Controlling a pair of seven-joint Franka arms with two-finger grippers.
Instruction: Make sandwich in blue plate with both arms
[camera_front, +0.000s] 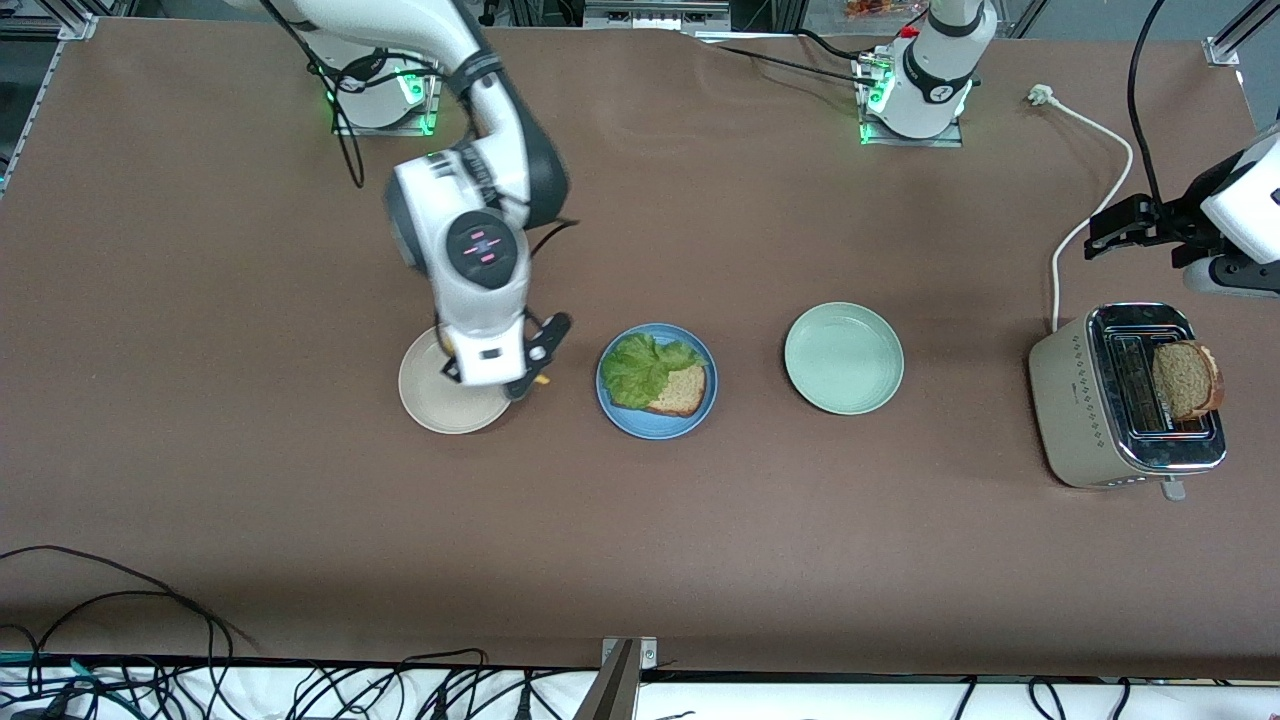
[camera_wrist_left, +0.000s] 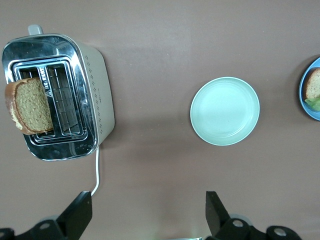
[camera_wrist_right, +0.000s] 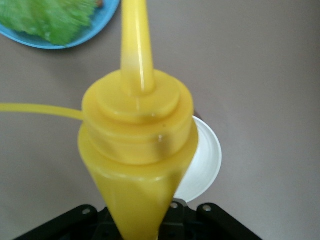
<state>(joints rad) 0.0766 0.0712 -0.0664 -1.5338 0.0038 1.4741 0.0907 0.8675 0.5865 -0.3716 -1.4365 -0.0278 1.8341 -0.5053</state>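
The blue plate (camera_front: 655, 428) lies mid-table with a brown bread slice (camera_front: 683, 392) on it and a ruffled lettuce leaf (camera_front: 640, 365) covering part of the slice. A second bread slice (camera_front: 1185, 378) stands in the toaster (camera_front: 1075, 400). My right gripper (camera_front: 530, 375) is shut on a yellow squeeze bottle (camera_wrist_right: 137, 150), above the edge of the cream plate (camera_front: 440, 405) beside the blue plate. The bottle's nozzle points toward the blue plate (camera_wrist_right: 95, 30). My left gripper (camera_front: 1110, 228) hangs open and empty over the bare table by the toaster (camera_wrist_left: 60, 95).
A pale mint-green plate (camera_front: 843, 358) lies between the blue plate and the toaster. The toaster's white cable (camera_front: 1090, 220) runs toward the left arm's base. Dark cables (camera_front: 120, 600) trail along the table edge nearest the front camera.
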